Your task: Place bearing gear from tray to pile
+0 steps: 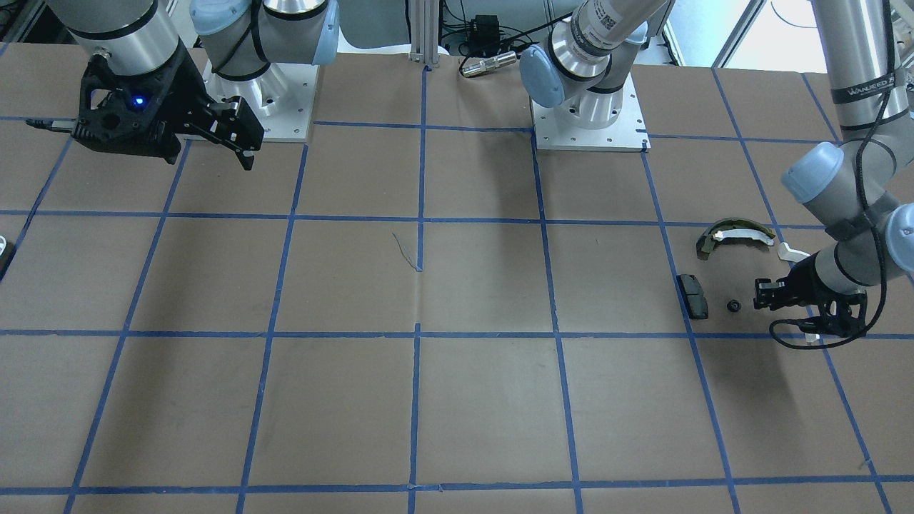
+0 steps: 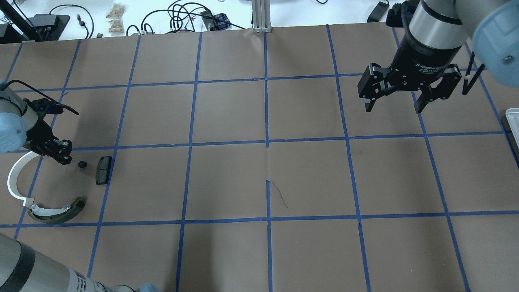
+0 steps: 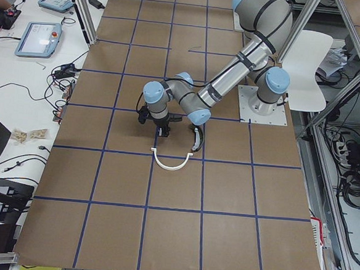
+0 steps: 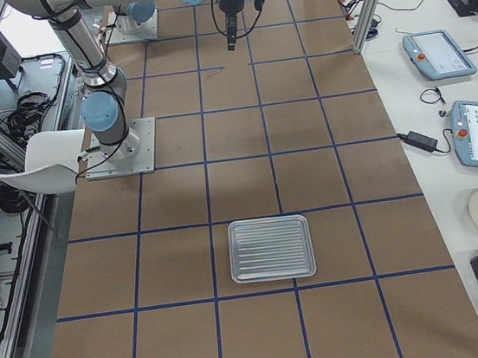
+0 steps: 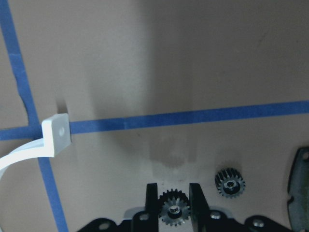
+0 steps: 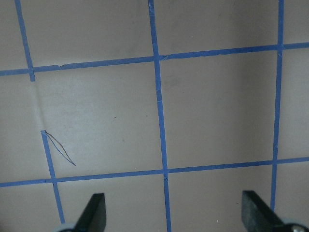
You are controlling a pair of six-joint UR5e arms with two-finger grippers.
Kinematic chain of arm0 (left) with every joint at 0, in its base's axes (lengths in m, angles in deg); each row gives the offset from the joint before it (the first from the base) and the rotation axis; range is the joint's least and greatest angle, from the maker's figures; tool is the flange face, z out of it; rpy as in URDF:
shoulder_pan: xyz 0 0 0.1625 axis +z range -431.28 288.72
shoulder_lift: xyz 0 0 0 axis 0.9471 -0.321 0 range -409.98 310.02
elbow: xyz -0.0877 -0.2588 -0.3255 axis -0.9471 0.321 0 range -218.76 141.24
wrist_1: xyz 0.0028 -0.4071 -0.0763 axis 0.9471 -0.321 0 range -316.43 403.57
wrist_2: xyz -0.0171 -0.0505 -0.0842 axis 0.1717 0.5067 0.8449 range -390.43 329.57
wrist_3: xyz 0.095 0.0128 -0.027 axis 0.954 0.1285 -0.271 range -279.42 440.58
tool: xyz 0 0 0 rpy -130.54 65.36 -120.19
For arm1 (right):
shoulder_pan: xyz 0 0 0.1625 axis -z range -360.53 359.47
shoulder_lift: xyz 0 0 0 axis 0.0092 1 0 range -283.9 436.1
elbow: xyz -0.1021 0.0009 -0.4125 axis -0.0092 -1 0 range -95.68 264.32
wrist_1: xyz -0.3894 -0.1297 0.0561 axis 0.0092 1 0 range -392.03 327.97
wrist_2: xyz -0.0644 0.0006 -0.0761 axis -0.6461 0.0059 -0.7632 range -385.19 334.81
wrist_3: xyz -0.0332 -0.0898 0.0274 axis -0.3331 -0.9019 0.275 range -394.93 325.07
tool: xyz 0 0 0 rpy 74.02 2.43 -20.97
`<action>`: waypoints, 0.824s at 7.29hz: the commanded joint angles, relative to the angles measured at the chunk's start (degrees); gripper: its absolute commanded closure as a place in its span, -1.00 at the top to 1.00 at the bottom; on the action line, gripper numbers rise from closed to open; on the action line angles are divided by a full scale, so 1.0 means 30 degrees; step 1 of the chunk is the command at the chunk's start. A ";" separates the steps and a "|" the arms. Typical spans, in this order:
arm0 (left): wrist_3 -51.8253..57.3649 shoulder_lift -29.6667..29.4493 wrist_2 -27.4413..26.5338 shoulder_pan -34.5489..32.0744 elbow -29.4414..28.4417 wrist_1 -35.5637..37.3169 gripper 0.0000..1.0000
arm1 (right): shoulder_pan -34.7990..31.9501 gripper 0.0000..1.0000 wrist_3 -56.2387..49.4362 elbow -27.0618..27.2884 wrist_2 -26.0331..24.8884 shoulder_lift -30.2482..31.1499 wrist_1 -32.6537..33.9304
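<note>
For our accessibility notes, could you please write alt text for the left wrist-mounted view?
The left gripper holds a small black bearing gear between its fingers, above brown paper marked with blue tape lines. A second gear lies on the paper just to its right, and the squared end of a white arc rests at the left.

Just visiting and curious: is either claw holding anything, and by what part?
The left claw pinches a small black gear across its toothed rim, one fingertip on each side. The right claw is open and holds nothing.
</note>
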 commanded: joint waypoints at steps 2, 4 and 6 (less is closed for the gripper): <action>0.0024 0.0060 0.1278 0.0082 -0.0072 -0.0166 0.98 | -0.0915 1.00 0.0667 0.0198 -0.0060 0.0073 0.0052; -0.0006 0.0790 0.1103 -0.0267 -0.0128 -0.0631 1.00 | -0.0799 1.00 0.0376 0.0169 0.0030 0.0015 0.0023; -0.0645 0.3095 0.1103 -0.1489 -0.1262 -0.3459 1.00 | -0.0682 1.00 0.0287 0.0140 -0.0116 0.0014 0.0110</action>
